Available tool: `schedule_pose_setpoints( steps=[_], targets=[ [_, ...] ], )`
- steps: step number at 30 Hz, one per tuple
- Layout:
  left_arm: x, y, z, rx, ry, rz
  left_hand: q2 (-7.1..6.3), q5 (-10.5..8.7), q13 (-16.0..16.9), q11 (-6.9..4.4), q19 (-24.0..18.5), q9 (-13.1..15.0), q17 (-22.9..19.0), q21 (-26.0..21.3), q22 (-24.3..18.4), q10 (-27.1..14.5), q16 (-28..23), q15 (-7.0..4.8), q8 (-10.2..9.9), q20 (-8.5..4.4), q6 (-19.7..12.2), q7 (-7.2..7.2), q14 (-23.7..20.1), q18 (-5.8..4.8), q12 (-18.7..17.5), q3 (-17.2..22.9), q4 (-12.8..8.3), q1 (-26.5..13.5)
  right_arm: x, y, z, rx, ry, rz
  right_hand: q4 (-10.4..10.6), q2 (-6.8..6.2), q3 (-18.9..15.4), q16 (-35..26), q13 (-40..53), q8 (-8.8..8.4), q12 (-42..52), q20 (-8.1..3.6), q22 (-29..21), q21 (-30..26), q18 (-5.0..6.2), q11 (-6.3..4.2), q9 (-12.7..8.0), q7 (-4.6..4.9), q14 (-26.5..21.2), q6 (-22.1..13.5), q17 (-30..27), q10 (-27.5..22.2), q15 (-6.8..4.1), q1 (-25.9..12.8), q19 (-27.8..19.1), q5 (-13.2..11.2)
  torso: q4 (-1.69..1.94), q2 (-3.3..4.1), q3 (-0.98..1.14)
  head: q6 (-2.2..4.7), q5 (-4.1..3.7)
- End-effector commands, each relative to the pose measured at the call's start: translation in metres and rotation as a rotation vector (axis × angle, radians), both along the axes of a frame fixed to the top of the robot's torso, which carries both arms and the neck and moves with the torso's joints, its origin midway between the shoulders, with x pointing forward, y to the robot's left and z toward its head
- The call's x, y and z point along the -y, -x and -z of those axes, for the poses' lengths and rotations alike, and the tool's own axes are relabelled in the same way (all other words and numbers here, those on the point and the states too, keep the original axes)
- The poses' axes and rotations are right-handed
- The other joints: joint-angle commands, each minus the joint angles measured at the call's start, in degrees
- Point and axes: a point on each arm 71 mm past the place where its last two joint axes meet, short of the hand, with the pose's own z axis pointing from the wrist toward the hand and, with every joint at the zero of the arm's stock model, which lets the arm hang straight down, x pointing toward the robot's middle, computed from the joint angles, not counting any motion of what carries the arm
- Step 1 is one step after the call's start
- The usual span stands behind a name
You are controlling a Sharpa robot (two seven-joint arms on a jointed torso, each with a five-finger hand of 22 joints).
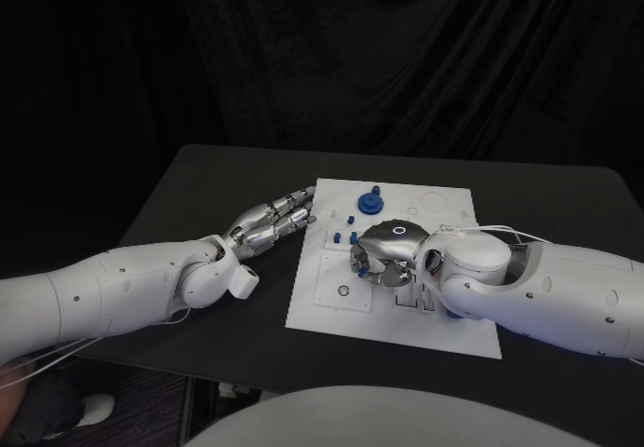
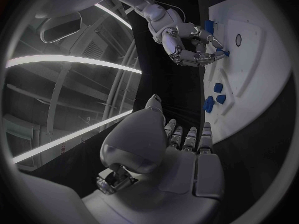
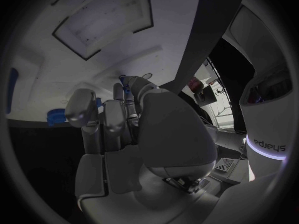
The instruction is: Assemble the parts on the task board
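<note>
Insertion step: right hand (image 1: 389, 253) over task board (image 1: 443, 209), fingers (image 2: 206, 57) pinching small blue part (image 2: 223, 53) above board surface. Left hand (image 1: 273, 219) above counter beside board, fingers together, idle. Next, likely: seat part squarely.

task board (image 1: 449, 209) mid table (image 1: 175, 196) | left hand (image 1: 275, 219) beside its left edge | right hand (image 1: 382, 256) over it

The right hand (image 1: 385, 253) hides part of the task board (image 1: 449, 207).
</note>
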Motion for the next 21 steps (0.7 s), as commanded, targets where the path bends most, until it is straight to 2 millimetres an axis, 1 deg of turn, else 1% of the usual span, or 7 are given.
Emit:
schedule_pose_setpoints(
  steps=[1,9,21],
  targets=[
    [0.002,0.0007,-0.0011,0.007,0.028,0.006,0.0,0.3,-0.1,0.25,-0.1,0.1,-0.1,0.0,0.0,-0.2,-0.2,0.21,0.1,0.45,0.1,0.4,0.0,1.1,-0.3,0.4,0.0,0.5,0.0016,0.0,0.0029,-0.006,0.012,0.012,-0.4,-0.04,-0.1,-0.3,-0.1,0.38,-0.2,-0.07,7.1,-0.3,-0.7,0.24,0.0,0.06,-0.5,0.0,-0.1,0.1,0.04,-0.4,-0.2,0.1,0.04,0.01,0.04,0.01,0.02],
    [0.0027,0.0008,-0.0004,0.005,0.028,0.008,0.01,0.41,-0.1,0.26,-0.1,0.1,-0.1,0.0,-0.1,-0.2,-0.2,0.23,0.1,0.48,0.2,0.51,0.0,1.1,-0.3,0.5,-0.1,0.5,0.0017,0.0009,0.0055,-0.013,0.015,0.01,-0.5,-0.01,0.0,-0.3,-0.1,0.38,-0.3,-0.06,7.1,-0.3,-0.7,0.26,0.1,0.1,-0.6,-0.1,-0.1,0.1,0.06,-0.3,-0.2,0.1,-0.01,-0.01,0.0,0.01,0.1],
    [0.0026,0.0009,0.0004,0.002,0.026,0.008,0.02,0.47,-0.1,0.26,-0.1,0.1,-0.1,0.0,-0.1,-0.2,-0.2,0.24,0.1,0.49,0.3,0.57,0.0,1.11,-0.3,0.5,-0.1,0.6,0.0017,0.0029,0.0072,-0.019,0.015,0.007,-0.5,-0.03,0.0,-0.3,-0.2,0.36,-0.4,-0.05,7.1,-0.4,-0.69,0.28,0.2,0.11,-0.6,-0.2,-0.1,0.1,0.07,-0.4,-0.3,0.1,0.0,0.02,0.03,0.01,0.2]
  ],
)
